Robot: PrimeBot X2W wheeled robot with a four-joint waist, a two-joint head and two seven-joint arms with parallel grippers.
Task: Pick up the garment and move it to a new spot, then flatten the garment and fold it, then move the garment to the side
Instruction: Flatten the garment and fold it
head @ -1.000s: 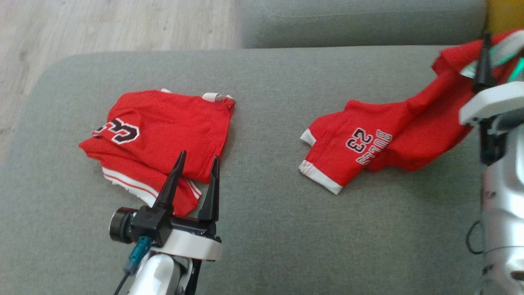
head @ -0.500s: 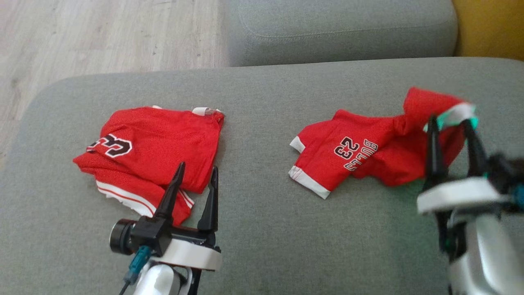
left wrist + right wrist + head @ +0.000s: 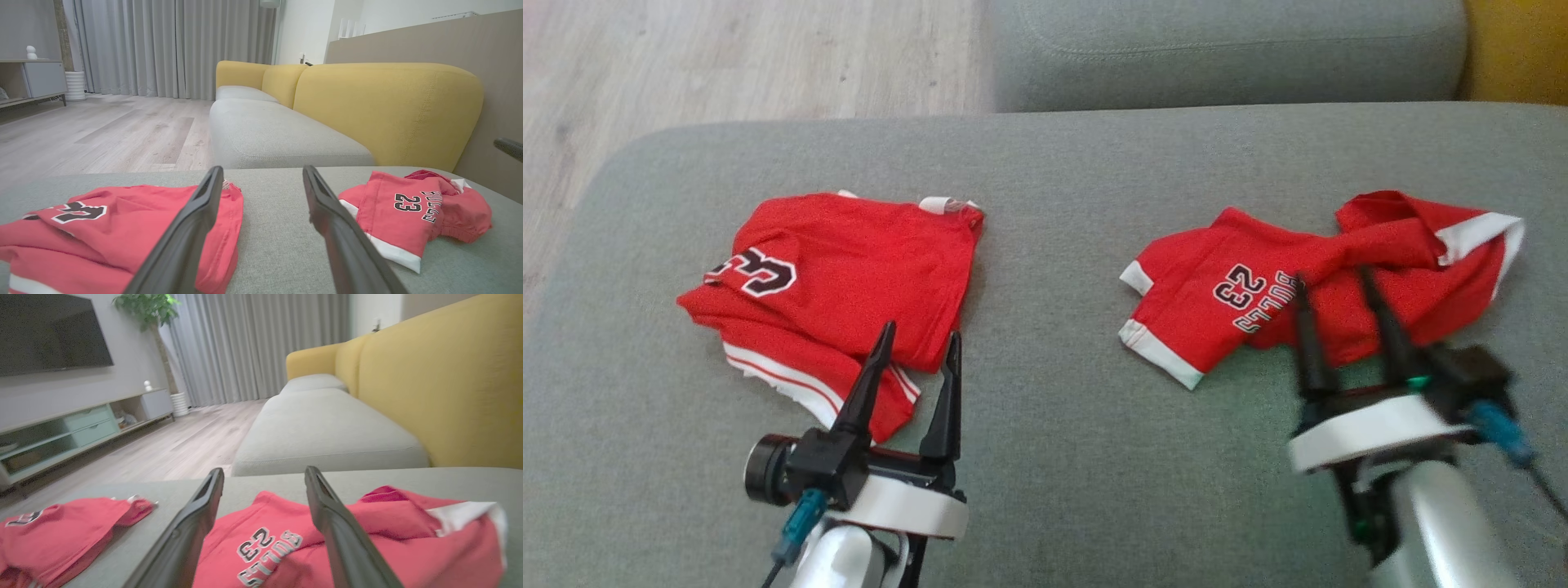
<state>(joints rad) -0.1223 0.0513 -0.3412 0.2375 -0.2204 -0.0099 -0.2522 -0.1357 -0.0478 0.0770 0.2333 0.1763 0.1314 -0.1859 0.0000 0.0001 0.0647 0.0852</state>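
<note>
A crumpled red garment (image 3: 1201,302) with white trim and "BULLS 23" print lies on the right of the grey sofa seat (image 3: 1054,474). My right gripper (image 3: 1329,275) hovers at its near edge, open and holding nothing. In the right wrist view the garment (image 3: 408,539) lies under and past the open right gripper (image 3: 264,468). A second red garment (image 3: 866,261), folded, lies on the left. My left gripper (image 3: 920,330) stands open at its near right corner, apart from it. The left wrist view has the open left gripper (image 3: 262,168) between the folded garment (image 3: 122,228) and the crumpled garment (image 3: 392,220).
Another grey cushion (image 3: 1225,49) adjoins the seat at the back, with a yellow backrest (image 3: 1519,49) to the right. Wooden floor (image 3: 727,57) lies beyond the seat's rounded left end. Bare seat runs between the two garments and along the front.
My right gripper has let go of the garment's raised end and drawn back toward the front. The garment has dropped into a crumpled heap. The head camera shifted; the left arm stayed still.
</note>
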